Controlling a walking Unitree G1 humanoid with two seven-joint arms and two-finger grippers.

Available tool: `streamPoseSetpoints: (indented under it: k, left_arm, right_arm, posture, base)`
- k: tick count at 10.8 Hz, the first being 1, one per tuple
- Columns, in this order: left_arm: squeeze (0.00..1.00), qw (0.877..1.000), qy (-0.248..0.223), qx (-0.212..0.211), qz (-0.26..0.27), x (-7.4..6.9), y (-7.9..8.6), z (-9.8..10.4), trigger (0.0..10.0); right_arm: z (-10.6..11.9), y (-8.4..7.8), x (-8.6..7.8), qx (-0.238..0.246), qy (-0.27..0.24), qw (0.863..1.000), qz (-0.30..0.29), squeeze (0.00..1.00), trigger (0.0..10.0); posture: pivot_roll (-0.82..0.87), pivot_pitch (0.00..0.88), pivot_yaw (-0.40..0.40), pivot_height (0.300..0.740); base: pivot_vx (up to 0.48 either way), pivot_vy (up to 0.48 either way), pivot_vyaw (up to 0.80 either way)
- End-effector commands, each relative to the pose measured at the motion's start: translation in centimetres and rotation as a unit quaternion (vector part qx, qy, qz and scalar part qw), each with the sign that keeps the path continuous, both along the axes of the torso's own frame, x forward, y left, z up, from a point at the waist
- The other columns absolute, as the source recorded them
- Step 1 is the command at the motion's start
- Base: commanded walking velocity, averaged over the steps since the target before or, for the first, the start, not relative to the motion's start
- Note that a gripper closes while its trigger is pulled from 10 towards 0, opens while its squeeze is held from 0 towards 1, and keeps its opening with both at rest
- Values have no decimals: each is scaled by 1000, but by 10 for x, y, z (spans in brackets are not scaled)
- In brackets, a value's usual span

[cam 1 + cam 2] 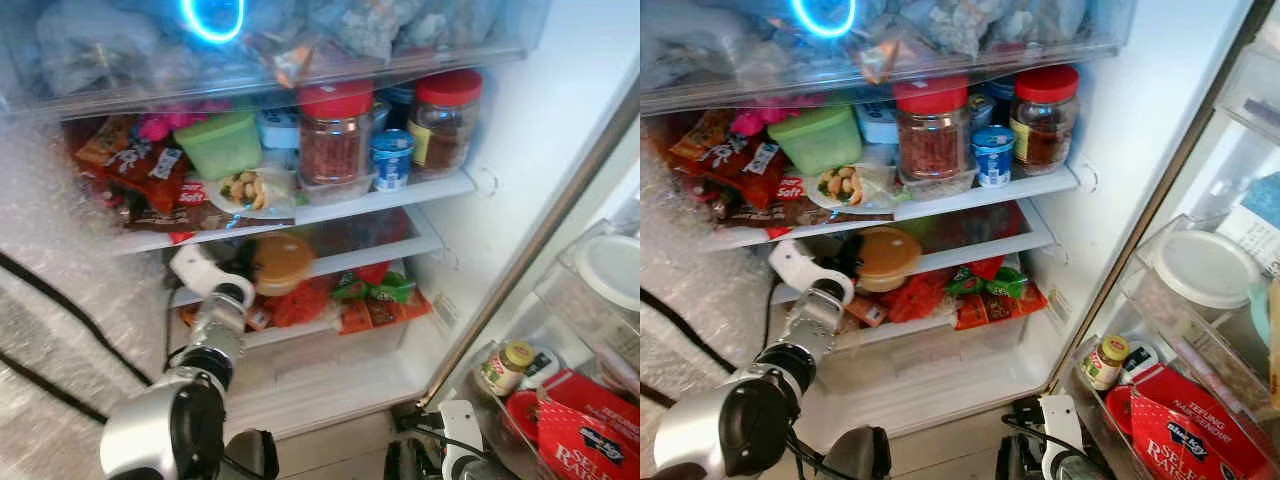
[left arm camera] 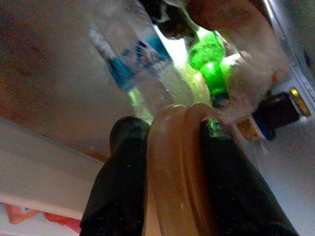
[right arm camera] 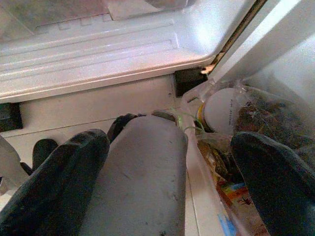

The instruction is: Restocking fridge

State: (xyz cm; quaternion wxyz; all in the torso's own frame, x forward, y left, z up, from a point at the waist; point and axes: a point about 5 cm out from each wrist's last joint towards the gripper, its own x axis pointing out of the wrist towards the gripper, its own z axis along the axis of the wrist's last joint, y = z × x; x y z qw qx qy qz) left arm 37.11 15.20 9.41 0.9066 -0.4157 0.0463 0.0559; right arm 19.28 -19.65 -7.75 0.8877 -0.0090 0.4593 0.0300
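The fridge stands open in front of me. My left arm reaches into its middle shelf (image 1: 405,243), and my left gripper (image 2: 170,130) is shut on a round tan container with a brown lid (image 1: 282,262). The black fingers (image 2: 123,167) press on either side of the container's rim (image 2: 177,162). Behind it in the left wrist view are a clear water bottle (image 2: 140,59) and something bright green. My right gripper (image 3: 172,142) hangs low by the fridge's bottom edge, open, with its fingers wide apart over the floor.
The shelf above holds two red-lidded jars (image 1: 335,130) (image 1: 445,115), a green tub (image 1: 220,145), a small blue cup (image 1: 392,158), a packet with a plate of food (image 1: 250,190) printed on it and snack packets (image 1: 140,165). Red and green packets (image 1: 350,295) lie below. The door bins at right hold a small jar (image 1: 505,368) and a red box (image 1: 585,430).
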Motion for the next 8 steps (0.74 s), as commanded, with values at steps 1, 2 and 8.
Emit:
streamPoseSetpoints:
  k: [1, 2, 8]
  left_arm:
    - [0, 1000, -8, 13, 17, 7, 4, 13, 10000]
    - [0, 998, 5, -14, 61, 7, 14, 13, 10000]
    - [1000, 998, 5, 5, 61, 7, 12, 14, 10000]
  right_arm:
    - [-9, -2, -18, -1, 33, 999, -2, 0, 10000]
    - [-9, -2, -19, -2, 34, 999, -2, 0, 10000]
    - [-10, -2, -20, -2, 34, 999, 1, 0, 10000]
  posture:
    - [-99, 79, 22, 621]
    - [-103, 81, 21, 621]
    - [-101, 88, 22, 621]
  base:
    - [0, 0, 0]
    - [0, 0, 0]
    - [0, 0, 0]
